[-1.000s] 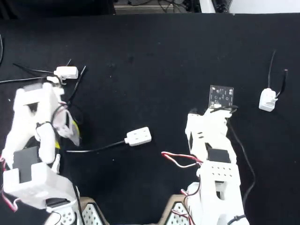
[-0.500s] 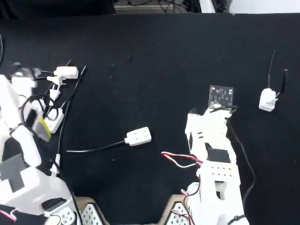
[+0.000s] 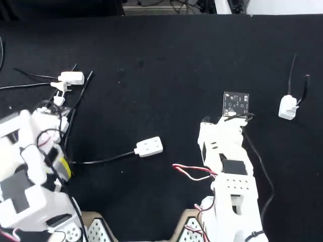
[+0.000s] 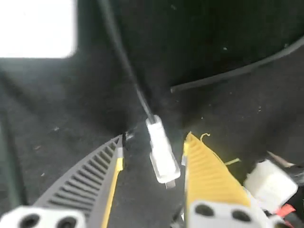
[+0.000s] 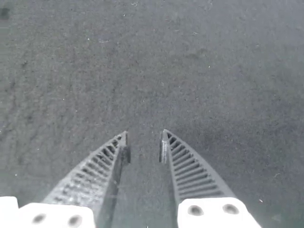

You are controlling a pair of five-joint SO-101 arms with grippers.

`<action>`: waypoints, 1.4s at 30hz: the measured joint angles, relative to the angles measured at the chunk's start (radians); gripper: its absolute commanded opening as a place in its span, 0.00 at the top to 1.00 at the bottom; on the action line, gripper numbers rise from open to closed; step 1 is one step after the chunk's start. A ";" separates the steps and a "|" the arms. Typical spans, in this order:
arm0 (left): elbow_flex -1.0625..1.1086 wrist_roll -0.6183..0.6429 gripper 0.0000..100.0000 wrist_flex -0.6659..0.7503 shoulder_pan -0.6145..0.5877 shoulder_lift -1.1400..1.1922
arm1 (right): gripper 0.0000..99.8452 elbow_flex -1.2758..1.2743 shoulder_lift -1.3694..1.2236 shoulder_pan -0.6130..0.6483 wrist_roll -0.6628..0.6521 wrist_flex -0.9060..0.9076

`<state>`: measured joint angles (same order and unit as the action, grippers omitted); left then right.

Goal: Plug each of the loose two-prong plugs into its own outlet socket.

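Observation:
A small white two-prong plug (image 4: pixel 161 153) on a black cable lies on the black mat between the fingers of my left gripper (image 4: pixel 153 142), which is open around it without clearly touching it. My left arm (image 3: pixel 28 146) stands at the table's left front. More loose white plugs (image 3: pixel 70 78) with tangled cables lie just beyond it. A white outlet socket (image 3: pixel 149 146) on a black cable sits mid-table. My right gripper (image 5: pixel 144 140) is open a little over bare mat, holding nothing. The right arm (image 3: pixel 224 146) is right of the socket.
A white adaptor (image 3: pixel 287 107) with a black cable lies at the far right. A blurred white block (image 4: pixel 38 28) sits beyond the left gripper. A loose black cable end (image 4: pixel 228 73) runs near the plug. Red and white arm wires (image 3: pixel 192 171) loop near the right arm's base.
My left arm shifted a little to the left, then came back and lower toward the front, over the cables. The right arm and the outlet socket have stayed in place.

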<state>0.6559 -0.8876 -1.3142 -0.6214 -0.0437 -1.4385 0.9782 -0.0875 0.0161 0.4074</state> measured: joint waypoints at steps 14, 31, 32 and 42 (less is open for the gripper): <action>0.092 -0.215 0.79 0.138 -0.249 -0.147 | 0.90 0.000 0.000 0.006 0.000 0.000; 0.157 -0.310 0.80 0.150 -0.187 -0.147 | 0.90 0.000 0.000 0.006 0.000 0.000; 0.170 -0.310 0.80 0.150 -0.181 -0.147 | 0.90 0.000 0.000 0.006 0.000 0.000; 0.201 -0.319 0.96 0.149 -0.183 -0.160 | 0.90 0.000 0.000 0.006 0.000 0.000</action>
<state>0.8569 -1.2068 -1.1653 -0.8040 -0.2033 -1.4385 0.9782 -0.0813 0.0161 0.4074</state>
